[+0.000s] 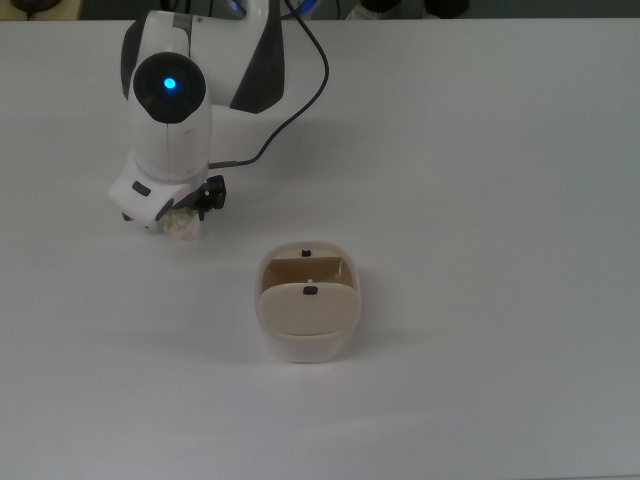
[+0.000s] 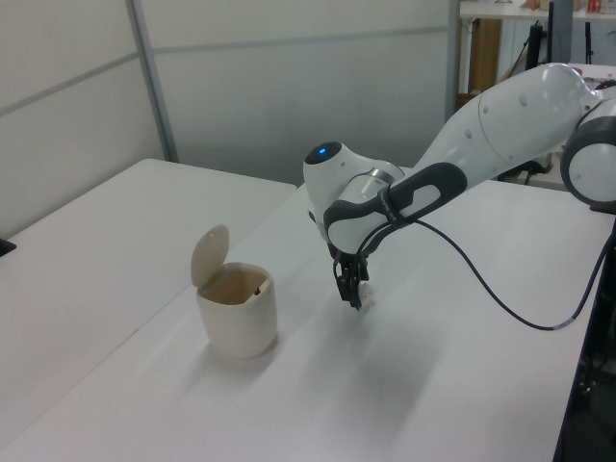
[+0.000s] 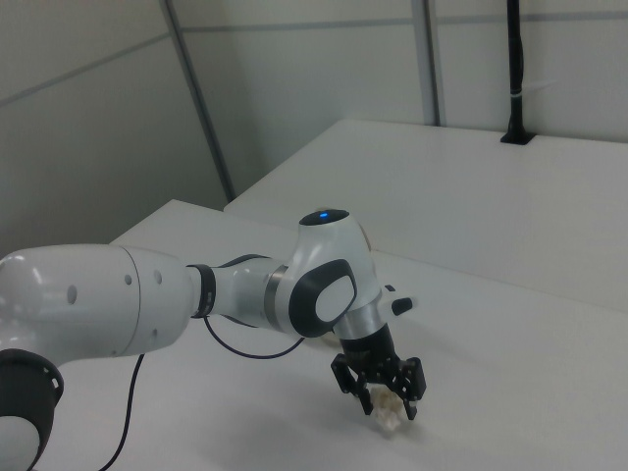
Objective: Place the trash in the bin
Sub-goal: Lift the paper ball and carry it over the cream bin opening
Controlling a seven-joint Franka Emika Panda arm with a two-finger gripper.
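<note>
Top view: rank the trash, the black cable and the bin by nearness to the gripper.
1. Trash: at the gripper, partly under it.
2. Black cable: toward the top view's upper right.
3. Bin: toward the top view's lower right.
</note>
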